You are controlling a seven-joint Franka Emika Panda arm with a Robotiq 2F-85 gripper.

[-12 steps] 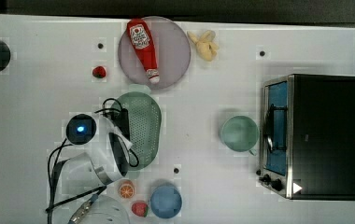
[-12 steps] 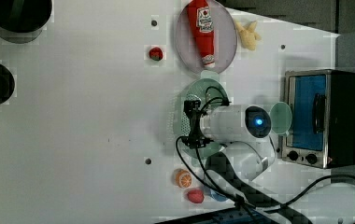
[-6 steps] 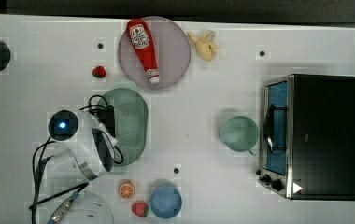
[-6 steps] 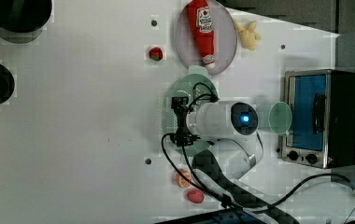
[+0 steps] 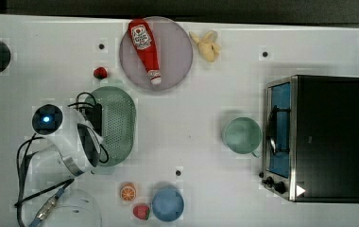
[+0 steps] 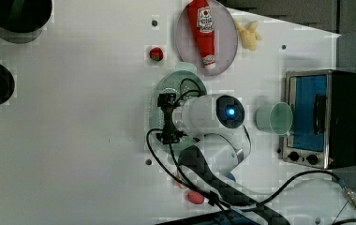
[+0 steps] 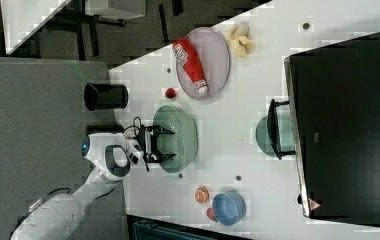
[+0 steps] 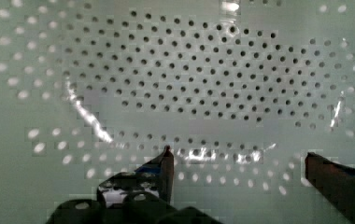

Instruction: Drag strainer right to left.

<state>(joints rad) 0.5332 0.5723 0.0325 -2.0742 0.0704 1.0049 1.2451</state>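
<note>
The strainer (image 5: 118,124), a pale sage-green oval dotted with small holes, lies left of centre on the white table in the top view, just below the plate. My gripper (image 7: 164,144) reaches down into the strainer's (image 7: 184,131) bowl with its fingers spread wide and nothing between them. In the wrist view the holed floor of the strainer (image 8: 203,79) lies right before the gripper (image 8: 237,154), with one fingertip (image 8: 167,156) close to the bowl's wall. In the left view the arm covers much of the strainer (image 6: 164,89).
A grey-lilac plate (image 5: 175,52) bearing a ketchup bottle (image 5: 144,45) sits just beyond the strainer, with a strawberry (image 5: 100,73) beside it. A green mug (image 5: 241,135) and a toaster oven (image 5: 317,137) stand at the top view's right. A blue bowl (image 5: 168,204) and an orange slice (image 5: 128,192) lie near the front edge.
The arm and the strainer have slid together toward the top view's left, away from the mug. The fingers stayed spread.
</note>
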